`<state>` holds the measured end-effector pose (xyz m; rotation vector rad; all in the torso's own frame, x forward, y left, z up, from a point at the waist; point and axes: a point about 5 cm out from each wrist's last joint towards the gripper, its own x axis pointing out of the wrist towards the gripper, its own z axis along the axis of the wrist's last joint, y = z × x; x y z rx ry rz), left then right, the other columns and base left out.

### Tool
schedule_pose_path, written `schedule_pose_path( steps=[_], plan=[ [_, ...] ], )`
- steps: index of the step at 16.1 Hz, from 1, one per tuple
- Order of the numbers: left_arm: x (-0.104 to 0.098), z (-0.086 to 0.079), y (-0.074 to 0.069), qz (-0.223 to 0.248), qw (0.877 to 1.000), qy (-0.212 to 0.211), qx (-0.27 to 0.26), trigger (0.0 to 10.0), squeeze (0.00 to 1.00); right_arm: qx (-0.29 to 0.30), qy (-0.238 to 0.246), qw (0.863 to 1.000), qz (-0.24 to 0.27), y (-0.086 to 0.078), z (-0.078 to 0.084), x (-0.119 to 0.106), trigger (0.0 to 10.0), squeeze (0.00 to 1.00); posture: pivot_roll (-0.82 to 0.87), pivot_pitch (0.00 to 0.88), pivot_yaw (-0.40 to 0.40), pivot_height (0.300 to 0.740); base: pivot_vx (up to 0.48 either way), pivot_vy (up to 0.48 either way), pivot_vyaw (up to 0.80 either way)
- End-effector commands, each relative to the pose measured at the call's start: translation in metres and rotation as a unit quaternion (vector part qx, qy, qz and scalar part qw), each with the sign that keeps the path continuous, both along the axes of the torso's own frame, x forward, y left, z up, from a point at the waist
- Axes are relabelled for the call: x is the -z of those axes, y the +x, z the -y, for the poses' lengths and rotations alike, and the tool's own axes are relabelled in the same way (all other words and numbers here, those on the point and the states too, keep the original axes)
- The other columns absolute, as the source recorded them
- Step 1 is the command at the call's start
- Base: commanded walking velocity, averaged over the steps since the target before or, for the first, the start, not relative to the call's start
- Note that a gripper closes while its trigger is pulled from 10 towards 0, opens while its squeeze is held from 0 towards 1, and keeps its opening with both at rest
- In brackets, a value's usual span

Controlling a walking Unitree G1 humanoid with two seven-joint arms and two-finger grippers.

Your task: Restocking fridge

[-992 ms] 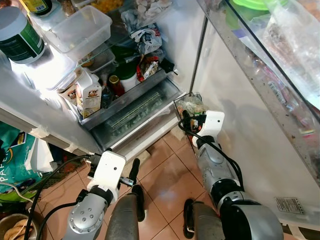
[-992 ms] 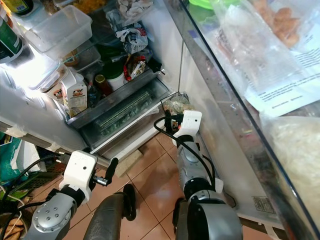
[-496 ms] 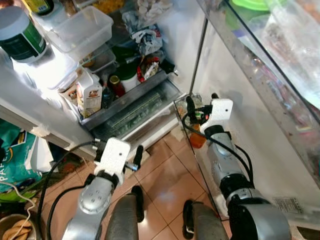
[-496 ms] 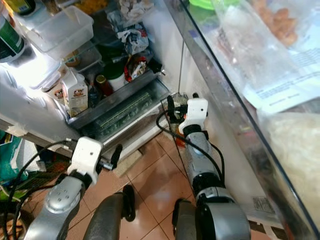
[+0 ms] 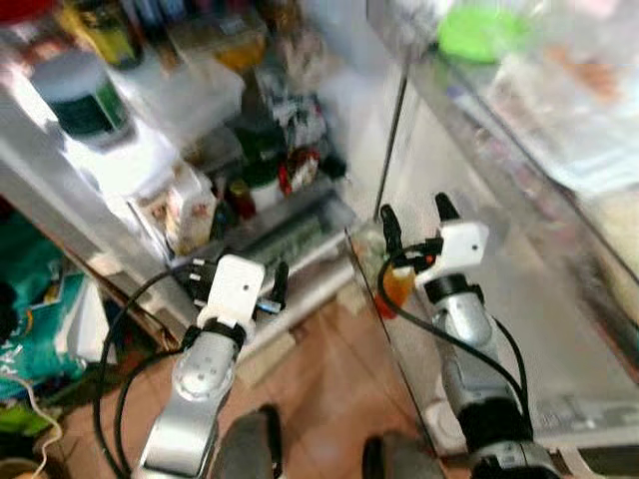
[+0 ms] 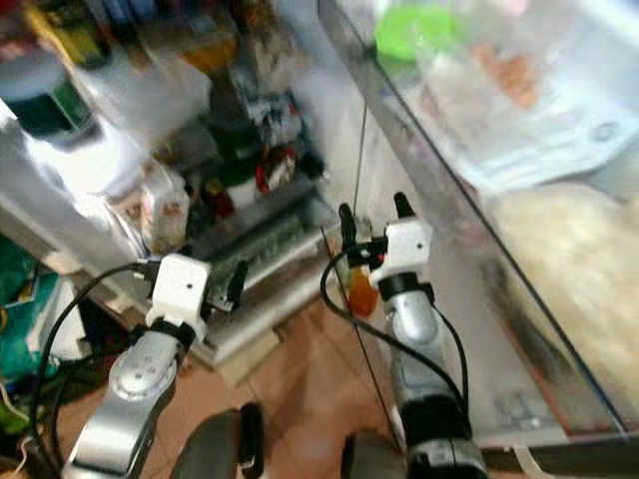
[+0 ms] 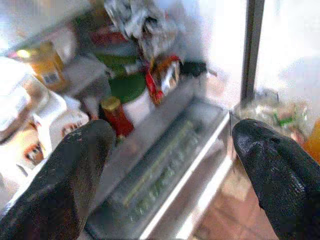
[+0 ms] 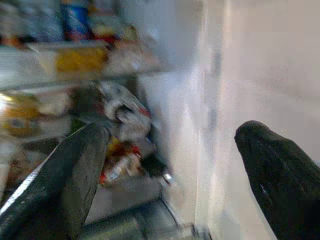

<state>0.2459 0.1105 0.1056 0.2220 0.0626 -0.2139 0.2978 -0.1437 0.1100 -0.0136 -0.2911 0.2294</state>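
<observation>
1. Two grippers are raised before the open fridge (image 5: 329,100): the left gripper (image 5: 276,285) near the bottom drawer (image 7: 165,175), the right gripper (image 5: 411,216) by the door's edge, both with jaws wide and empty.
2. The head views show an orange bottle (image 5: 396,286) low in the door shelf, below the right gripper.
3. The left wrist view adds a gold-capped red jar (image 7: 116,116) above the drawer.

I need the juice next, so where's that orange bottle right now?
The orange bottle stands low in the open fridge door's shelf, on the robot's right, just below the right gripper and beside the fridge's bottom drawer.
</observation>
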Motion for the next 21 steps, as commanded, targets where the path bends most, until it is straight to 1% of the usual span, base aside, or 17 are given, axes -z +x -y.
schedule_pose_path(
  steps=[1,3,5,6,9,10,11,12,14,15,16,19,21],
  plan=[
    [0.004,-0.002,0.004,0.000,1.000,0.001,-0.008,10.0,0.00,-0.020,-0.003,1.000,-0.010,-0.007,-0.001,0.004,10.0,1.00,0.06,0.007,0.051,0.740,0.000,0.000,0.00],
    [0.006,0.000,0.011,0.008,1.000,0.003,-0.003,10.0,0.00,-0.025,-0.006,1.000,-0.018,-0.015,0.001,0.001,10.0,1.00,0.05,0.000,0.058,0.740,0.000,0.000,0.00],
    [0.006,0.003,0.017,0.015,1.000,0.002,-0.002,10.0,0.00,-0.028,-0.007,0.999,-0.022,-0.016,0.000,-0.002,10.0,1.00,0.04,0.000,0.055,0.740,0.000,0.000,0.00],
    [0.006,0.003,0.019,0.019,1.000,0.001,-0.001,10.0,0.00,-0.042,-0.013,0.999,-0.019,-0.015,-0.003,-0.006,10.0,1.00,0.04,0.000,0.050,0.740,0.000,0.000,0.00],
    [0.009,0.004,0.020,0.019,1.000,-0.001,-0.008,10.0,0.00,-0.059,-0.019,0.998,-0.022,-0.014,-0.005,-0.008,10.0,1.00,0.05,0.000,0.039,0.740,0.000,0.000,0.00],
    [0.011,0.004,0.019,0.020,1.000,-0.002,-0.011,10.0,0.00,-0.063,-0.020,0.998,-0.024,-0.014,-0.005,-0.009,10.0,0.96,0.05,0.000,0.036,0.740,-0.244,0.000,0.00],
    [0.011,0.005,0.019,0.021,1.000,-0.003,-0.012,10.0,0.00,-0.066,-0.021,0.997,-0.026,-0.014,-0.006,-0.009,10.0,0.89,0.05,0.000,0.034,0.740,-0.247,0.000,0.00],
    [0.011,0.004,0.019,0.021,1.000,-0.004,-0.013,10.0,0.00,-0.068,-0.021,0.997,-0.026,-0.014,-0.006,-0.010,10.0,0.60,0.05,0.000,0.032,0.740,-0.285,0.000,0.00],
    [0.012,0.004,0.020,0.022,1.000,-0.007,-0.014,10.0,0.00,-0.077,-0.024,0.996,-0.029,-0.015,-0.009,-0.010,10.0,0.15,0.05,0.000,0.030,0.740,-0.319,0.000,0.00],
    [0.012,0.004,0.020,0.023,1.000,-0.010,-0.013,10.0,0.00,-0.078,-0.024,0.996,-0.029,-0.015,-0.009,-0.009,10.0,0.02,0.05,0.000,0.030,0.740,-0.307,0.000,0.00],
    [0.012,0.004,0.019,0.025,1.000,-0.014,-0.013,10.0,0.00,-0.078,-0.026,0.996,-0.033,-0.017,-0.008,-0.008,10.0,0.00,0.05,0.000,0.031,0.740,0.000,0.000,0.00],
    [0.014,0.004,0.017,0.018,0.999,-0.027,-0.015,10.0,0.00,-0.072,-0.040,0.996,-0.042,-0.022,-0.005,-0.003,10.0,0.00,0.05,0.000,0.034,0.740,0.000,0.000,0.00],
    [0.014,0.004,0.017,0.016,0.999,-0.027,-0.012,10.0,0.00,-0.073,-0.043,0.996,-0.043,-0.024,-0.006,-0.003,10.0,0.00,0.04,0.000,0.038,0.740,0.000,0.000,0.66]
  ],
)
